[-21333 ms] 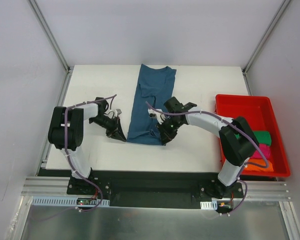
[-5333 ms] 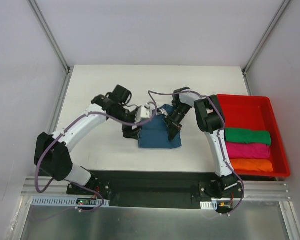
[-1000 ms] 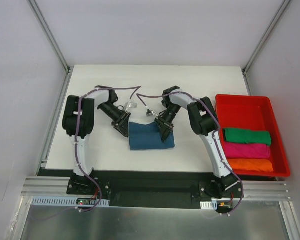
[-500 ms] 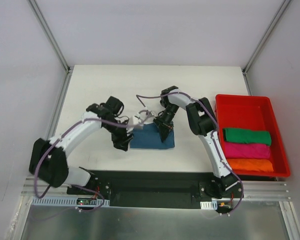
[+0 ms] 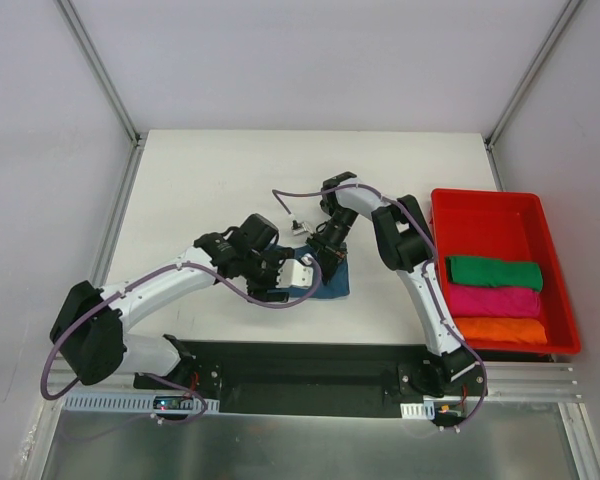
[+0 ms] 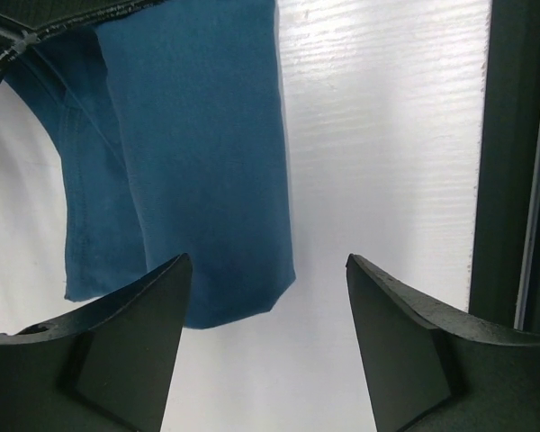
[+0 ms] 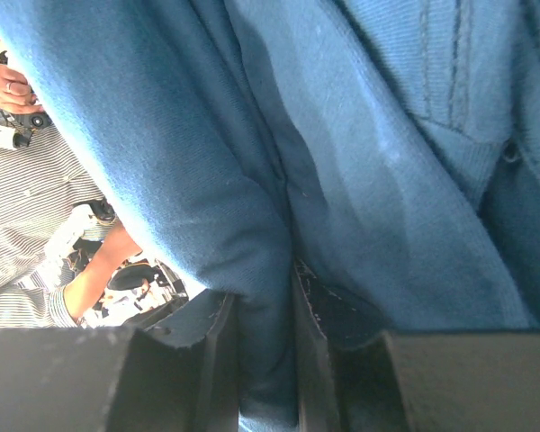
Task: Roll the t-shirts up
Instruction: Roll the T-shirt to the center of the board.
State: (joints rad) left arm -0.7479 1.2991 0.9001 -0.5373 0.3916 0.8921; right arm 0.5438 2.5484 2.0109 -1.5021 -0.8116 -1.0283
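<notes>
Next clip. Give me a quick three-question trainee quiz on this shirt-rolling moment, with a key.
1. True or false: the left gripper is clamped on the dark teal-blue cloth t-shirt.
2. How many rolled cloth t-shirts lie in the red plastic tray? A two, B three, C four.
3. Which gripper pinches the teal-blue t-shirt?
Key: 1 false, its jaws stand open; 2 B; 3 the right gripper.
</notes>
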